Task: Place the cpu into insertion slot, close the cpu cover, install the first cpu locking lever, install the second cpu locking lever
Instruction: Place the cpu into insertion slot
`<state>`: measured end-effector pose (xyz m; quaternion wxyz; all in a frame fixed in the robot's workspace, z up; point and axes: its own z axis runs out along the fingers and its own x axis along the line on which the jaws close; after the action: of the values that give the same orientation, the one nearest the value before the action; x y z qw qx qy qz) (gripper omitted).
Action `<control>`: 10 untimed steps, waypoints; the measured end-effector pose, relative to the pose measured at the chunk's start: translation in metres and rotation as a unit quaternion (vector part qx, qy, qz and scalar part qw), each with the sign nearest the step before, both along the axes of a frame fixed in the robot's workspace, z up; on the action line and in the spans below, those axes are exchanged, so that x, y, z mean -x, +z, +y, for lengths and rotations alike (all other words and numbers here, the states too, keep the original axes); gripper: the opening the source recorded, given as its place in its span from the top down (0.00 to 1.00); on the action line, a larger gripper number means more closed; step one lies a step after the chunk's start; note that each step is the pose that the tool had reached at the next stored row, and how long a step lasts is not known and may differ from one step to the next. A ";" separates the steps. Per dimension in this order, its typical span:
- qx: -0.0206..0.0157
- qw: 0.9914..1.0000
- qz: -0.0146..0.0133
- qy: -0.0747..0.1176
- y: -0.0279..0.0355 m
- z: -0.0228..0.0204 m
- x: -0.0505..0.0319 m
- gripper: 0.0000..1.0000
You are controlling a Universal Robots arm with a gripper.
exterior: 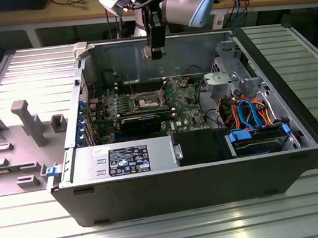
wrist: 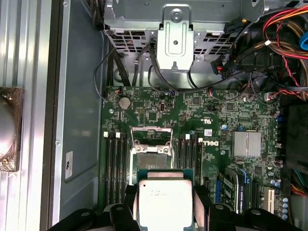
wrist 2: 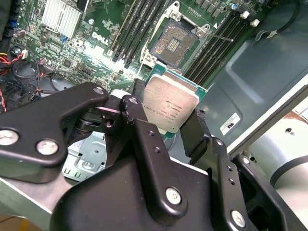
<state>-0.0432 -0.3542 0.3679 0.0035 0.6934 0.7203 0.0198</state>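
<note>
Open computer case on its side on the ribbed metal counter, green motherboard flat on its floor, end effector poised high over the board. Clamped from two opposite sides on the cpu, metal top up, apparently level and well above the board. Beyond and below the chip in both wrist views, near the board's middle between banks of memory slots, the insertion slot, contacts bare, cpu cover seemingly tipped up at its far edge, chip and slot edges roughly parallel.
</note>
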 end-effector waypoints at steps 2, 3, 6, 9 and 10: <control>0.000 1.000 0.001 -0.001 -0.0003 0.0000 0.0000 0.46; 0.000 1.000 0.001 -0.001 -0.0004 0.0000 0.0000 0.46; 0.000 1.000 0.002 -0.001 -0.0004 0.0000 0.0000 0.46; 0.000 1.000 0.003 -0.001 -0.0007 0.0000 0.0000 0.46; 0.000 1.000 0.003 -0.001 -0.0008 0.0000 0.0000 0.46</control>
<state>-0.0432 -0.3542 0.3671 0.0013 0.6944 0.7194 0.0177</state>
